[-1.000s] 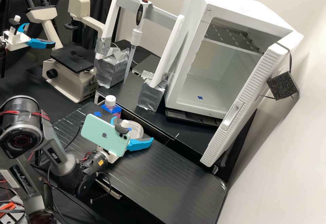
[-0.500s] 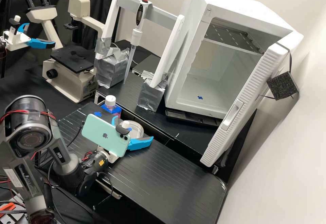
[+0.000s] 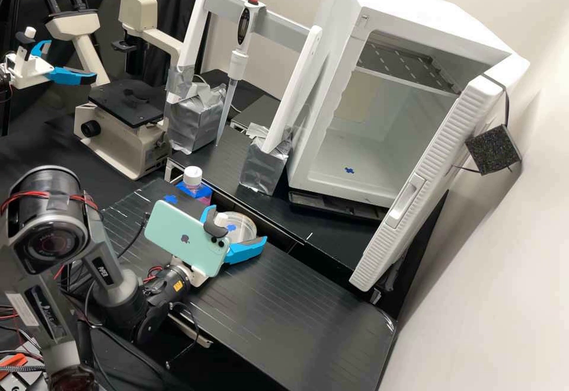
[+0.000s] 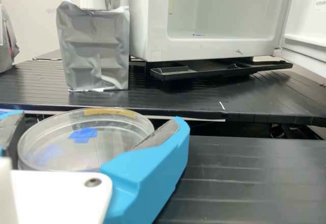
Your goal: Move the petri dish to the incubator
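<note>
- Shifted slightly over the last half second in the high view: the end effector (image 3: 238, 223), the petri dish (image 3: 242, 225) and the teal phone (image 3: 184, 237) mounted at the wrist.
- Drawn a little closer together over the same time: the two blue fingers (image 4: 147, 168).
- Spread now to about the width of the petri dish, one on either side, with grey pads up against its edge; looks like a hold on it.
- Cannot tell from either view how firm a grip, nor whether lifted or resting on the black tabletop (image 3: 308, 296).
- Lying level between the fingers in the wrist view: the clear petri dish, marked with blue tape (image 4: 83, 135) and, along the rim, a yellowish strip (image 4: 109, 112).
- Placed well outside the white incubator (image 3: 409, 0), over the nearer part of the tabletop, and near a white-capped bottle (image 3: 192, 180) of pink liquid.
- Standing beyond, on a raised black surface: the incubator, its door (image 3: 457, 136) swung open and a blue mark (image 3: 349, 170) on its inner floor.
- Set farther back: a pipette (image 3: 237, 62) hanging upright on its white stand (image 3: 296, 89), with a beige microscope (image 3: 127, 136) beside it.
</note>
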### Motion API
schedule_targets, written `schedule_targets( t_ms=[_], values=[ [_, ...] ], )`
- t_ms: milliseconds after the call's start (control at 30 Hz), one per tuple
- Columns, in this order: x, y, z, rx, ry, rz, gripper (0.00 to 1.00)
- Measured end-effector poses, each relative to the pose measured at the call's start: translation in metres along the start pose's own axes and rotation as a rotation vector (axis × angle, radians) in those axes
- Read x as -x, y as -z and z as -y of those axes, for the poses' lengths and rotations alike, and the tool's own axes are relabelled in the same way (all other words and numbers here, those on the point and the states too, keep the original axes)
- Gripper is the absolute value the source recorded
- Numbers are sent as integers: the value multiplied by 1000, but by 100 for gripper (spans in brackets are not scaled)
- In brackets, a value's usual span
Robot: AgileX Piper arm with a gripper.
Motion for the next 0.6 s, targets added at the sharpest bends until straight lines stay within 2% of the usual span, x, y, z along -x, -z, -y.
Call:
schedule_targets(
  t_ms=[400, 600],
  values=[
    [3, 2, -2, -20, 0, -14, 0],
    [8, 5, -7, -32, -11, 2, 0]
  ],
)
